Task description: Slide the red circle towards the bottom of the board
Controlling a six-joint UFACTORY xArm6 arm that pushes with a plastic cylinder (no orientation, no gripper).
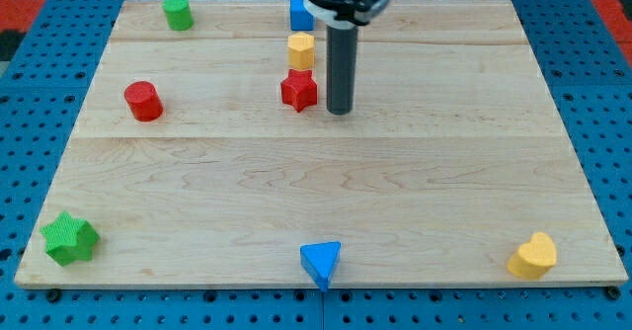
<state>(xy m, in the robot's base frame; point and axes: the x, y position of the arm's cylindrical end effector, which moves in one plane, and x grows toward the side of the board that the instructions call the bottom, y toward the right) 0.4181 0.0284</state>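
The red circle [143,101] stands on the wooden board [395,182] at the view's left, a little above mid-height. My tip [340,110] rests on the board near the top centre, far to the right of the red circle. It is just right of a red star [299,90], a narrow gap apart. The dark rod rises from the tip to the top edge of the view.
A yellow hexagon [301,49] and a blue cube [300,14] stand above the red star. A green cylinder [178,12] is at top left, a green star [69,238] at bottom left, a blue triangle [321,263] at bottom centre, a yellow heart [533,256] at bottom right.
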